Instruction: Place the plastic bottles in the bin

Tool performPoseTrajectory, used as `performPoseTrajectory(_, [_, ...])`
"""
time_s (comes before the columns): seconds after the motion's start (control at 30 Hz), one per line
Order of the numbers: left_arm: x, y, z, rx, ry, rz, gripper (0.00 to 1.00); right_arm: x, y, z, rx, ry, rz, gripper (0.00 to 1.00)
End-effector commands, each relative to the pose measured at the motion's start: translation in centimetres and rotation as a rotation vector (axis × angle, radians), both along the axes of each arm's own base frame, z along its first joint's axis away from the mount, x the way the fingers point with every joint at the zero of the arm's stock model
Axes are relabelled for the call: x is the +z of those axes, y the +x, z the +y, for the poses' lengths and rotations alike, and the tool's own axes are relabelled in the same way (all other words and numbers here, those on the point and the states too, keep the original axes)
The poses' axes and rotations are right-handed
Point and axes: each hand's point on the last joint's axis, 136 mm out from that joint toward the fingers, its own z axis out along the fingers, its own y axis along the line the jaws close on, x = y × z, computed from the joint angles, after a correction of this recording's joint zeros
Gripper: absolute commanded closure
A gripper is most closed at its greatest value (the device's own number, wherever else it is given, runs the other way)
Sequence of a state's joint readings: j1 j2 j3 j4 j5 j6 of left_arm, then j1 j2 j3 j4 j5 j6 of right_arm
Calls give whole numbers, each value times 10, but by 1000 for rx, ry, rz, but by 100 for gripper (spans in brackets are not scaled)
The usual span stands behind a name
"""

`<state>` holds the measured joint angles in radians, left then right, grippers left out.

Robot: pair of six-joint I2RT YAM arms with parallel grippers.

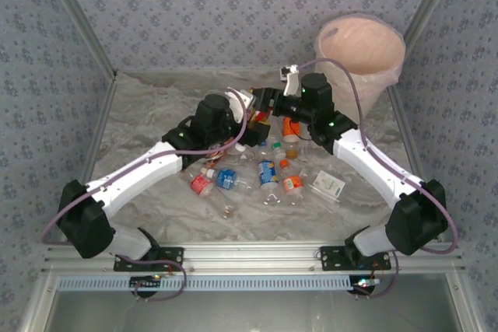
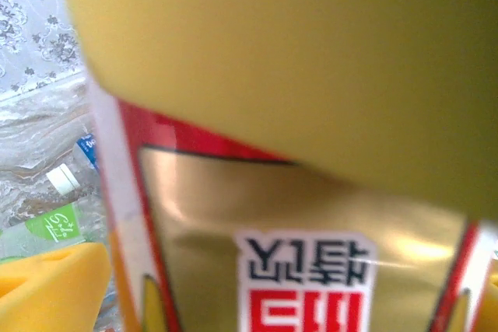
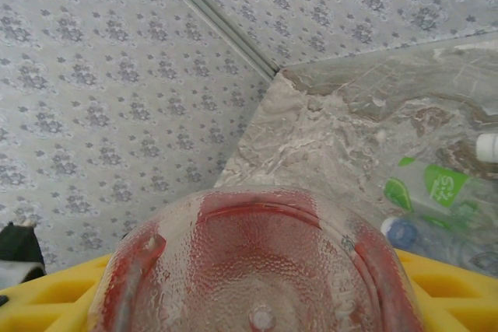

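Observation:
A clear bottle with a red and gold label (image 2: 296,223) hangs above the table between my two grippers. The right gripper (image 3: 257,305) is shut on it, its yellow fingers (image 3: 455,285) on either side of the bottle's dimpled base (image 3: 257,262). My left gripper (image 2: 272,293) stands open around the same bottle, one yellow finger (image 2: 47,285) at the frame's edge. From above, the left gripper (image 1: 247,106) and right gripper (image 1: 268,101) meet at the table's middle back. Several other plastic bottles (image 1: 268,172) lie on the table below. The cream bin (image 1: 359,44) stands at the back right.
A white packet (image 1: 328,184) lies right of the bottle pile. A green-labelled bottle (image 3: 436,188) and a blue-capped one (image 3: 401,231) lie on the marbled sheet (image 1: 156,114). Patterned walls close off the back and both sides.

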<state>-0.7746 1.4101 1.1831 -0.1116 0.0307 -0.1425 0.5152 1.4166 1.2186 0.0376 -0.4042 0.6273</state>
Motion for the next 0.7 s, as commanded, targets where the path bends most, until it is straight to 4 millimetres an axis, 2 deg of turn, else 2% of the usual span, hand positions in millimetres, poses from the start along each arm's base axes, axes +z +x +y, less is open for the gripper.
performPoseTrajectory(0.0, [7,-1,7,41,-28,9,2,20,9,-18,-61,-57,-71,48])
performPoseTrajectory(0.1, [14,-1,22,99,-94,11,2,28,25,-35,-114,-89,-108,49])
performPoseTrajectory(0.27, [19,-7,54,223,-106,10,2,56,52,-62,-187,-130,-185,49])
performPoseTrajectory(0.4, [3,-6,101,439,-75,10,2,85,72,-88,-263,-169,-255,50])
performPoseTrajectory(0.53, [-22,-9,148,646,-85,41,2,119,93,-128,-386,-180,-322,51])
performPoseTrajectory(0.67, [-41,-14,174,736,-124,91,2,142,112,-175,-538,-242,-382,51])
